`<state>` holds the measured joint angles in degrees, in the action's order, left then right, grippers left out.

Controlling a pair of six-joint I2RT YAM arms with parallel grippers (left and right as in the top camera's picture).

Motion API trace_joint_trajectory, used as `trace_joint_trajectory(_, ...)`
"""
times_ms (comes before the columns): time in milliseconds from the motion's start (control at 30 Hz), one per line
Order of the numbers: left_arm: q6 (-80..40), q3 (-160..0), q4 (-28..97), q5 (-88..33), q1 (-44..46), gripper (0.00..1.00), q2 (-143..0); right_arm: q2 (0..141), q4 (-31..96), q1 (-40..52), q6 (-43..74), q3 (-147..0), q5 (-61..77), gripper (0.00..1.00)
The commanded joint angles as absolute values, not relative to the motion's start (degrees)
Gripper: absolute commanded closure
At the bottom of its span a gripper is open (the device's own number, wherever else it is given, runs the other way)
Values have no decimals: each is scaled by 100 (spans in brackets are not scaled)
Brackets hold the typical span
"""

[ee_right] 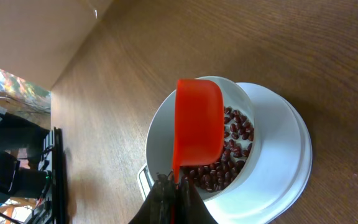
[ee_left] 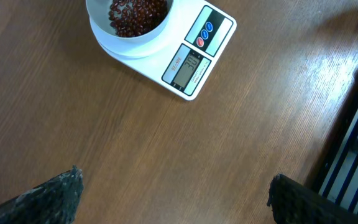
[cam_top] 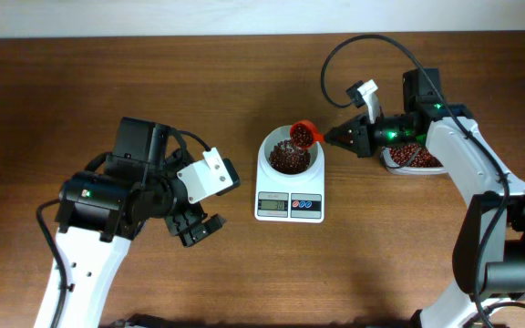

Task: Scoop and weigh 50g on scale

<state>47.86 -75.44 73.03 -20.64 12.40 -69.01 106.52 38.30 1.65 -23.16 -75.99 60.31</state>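
Observation:
The white scale (cam_top: 289,204) stands mid-table with a white bowl (cam_top: 290,153) of dark red-brown beans (cam_top: 287,160) on it. Its display (ee_left: 187,66) and the beans (ee_left: 135,15) show in the left wrist view. My right gripper (cam_top: 334,138) is shut on the handle of an orange-red scoop (cam_top: 304,133), which is tipped over the bowl's right rim. In the right wrist view the scoop (ee_right: 197,127) covers part of the beans (ee_right: 229,158) and the gripper (ee_right: 174,186) pinches its handle. My left gripper (cam_top: 199,228) hangs open over bare table left of the scale, its fingertips (ee_left: 58,193) wide apart.
A clear tub (cam_top: 412,158) with more beans sits at the right, partly under the right arm. A black cable (cam_top: 335,68) loops above the right gripper. The table's far edge runs along the top.

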Motion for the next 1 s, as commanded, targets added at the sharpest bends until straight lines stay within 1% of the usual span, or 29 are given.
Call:
trace_joint_trajectory(0,4873,-7585,7295,-2167,1221,1,-6925,10711,3828,213,-2421,-7581,6230,96)
trace_joint_trajectory(200,4873,-7585,7295,-2165,1221,1,-6925,10709,3905,405,-2386,-7581,6455,96)
trace_joint_trajectory(267,4873,-7585,7295,-2167,1221,1,-6925,10709,3612,532,-2322,-7581,5457,96)
trace_joint_trajectory(300,4873,-7585,7295,-2165,1221,1,-6925,10709,3514,600,-2235,-7581,5299,96)
trace_joint_trajectory(367,4873,-7585,7295,-2167,1221,1,-6925,10709,3494,694,-2224,-7585,5865,96)
trace_joint_trajectory(400,4873,-7585,7295,-2165,1221,1,-6925,10709,3481,738,-2228,-7585,5883,96)
trace_joint_trajectory(467,4873,-7585,7295,-2165,1221,1,-6925,10709,3450,777,-2202,-7585,5183,96)
trace_joint_trajectory(500,4873,-7585,7295,-2165,1221,1,-6925,10709,3454,777,-2204,-7585,5113,96)
trace_joint_trajectory(867,4873,-7585,7295,-2165,1221,1,-6925,10709,3599,777,-2204,-7585,5527,96)
trace_joint_trajectory(967,4873,-7585,7295,-2167,1221,1,-6925,10709,3599,777,-2016,-7585,5529,96)
